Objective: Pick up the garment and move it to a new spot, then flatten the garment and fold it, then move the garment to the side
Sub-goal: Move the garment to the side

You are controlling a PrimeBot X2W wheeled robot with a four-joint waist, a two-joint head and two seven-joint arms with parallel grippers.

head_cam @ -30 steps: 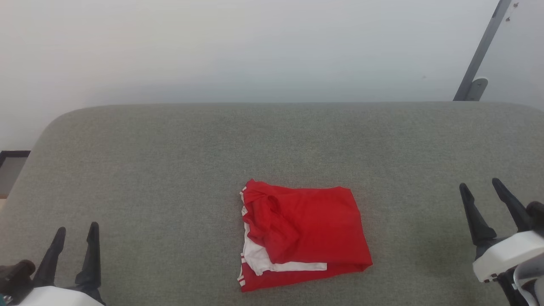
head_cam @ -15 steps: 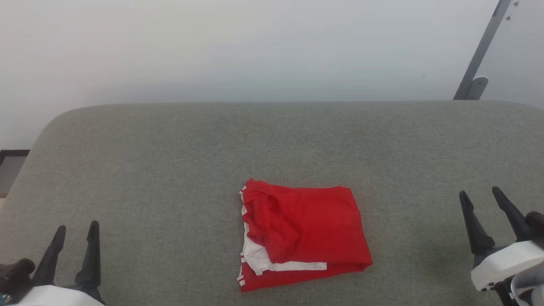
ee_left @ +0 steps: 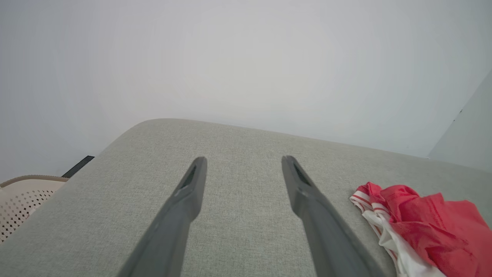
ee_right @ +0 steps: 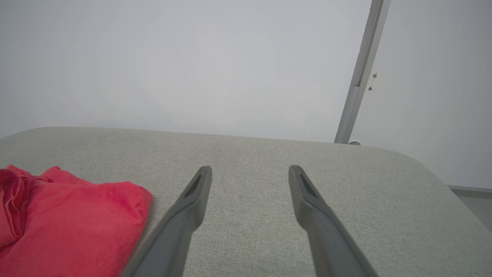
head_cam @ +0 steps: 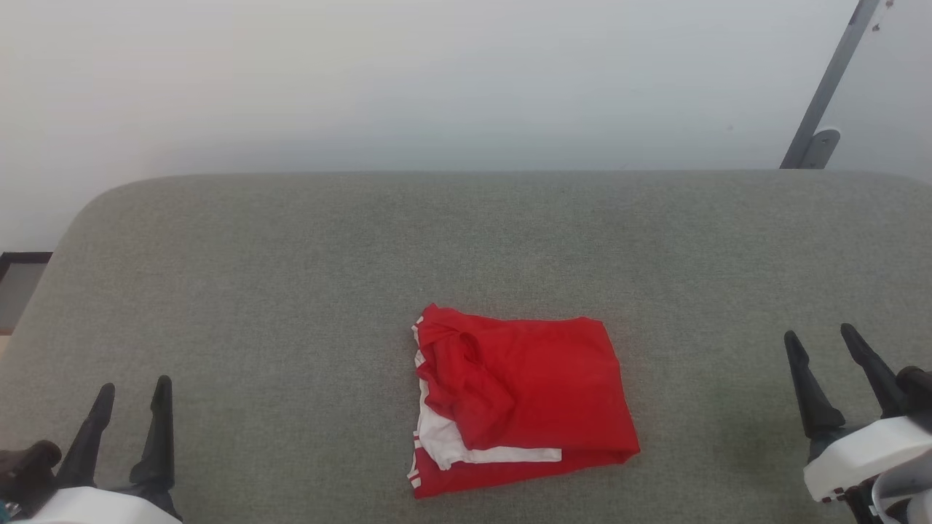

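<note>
Grey fabric is seen covering the counter point(head_cam: 291, 291) in the head view, with a pale wall behind. The garment point(head_cam: 531, 393), folded into a red rectangle with white showing on its left, is laid near the middle of the front edge. The left gripper point(head_cam: 136, 383) and right gripper point(head_cam: 818, 332) are held near the front corners, jaws spread wide and empty. In the left wrist view the garment point(ee_left: 434, 227) is seen right of the parted jaws. In the right wrist view the garment point(ee_right: 77, 223) is seen left of them.
</note>
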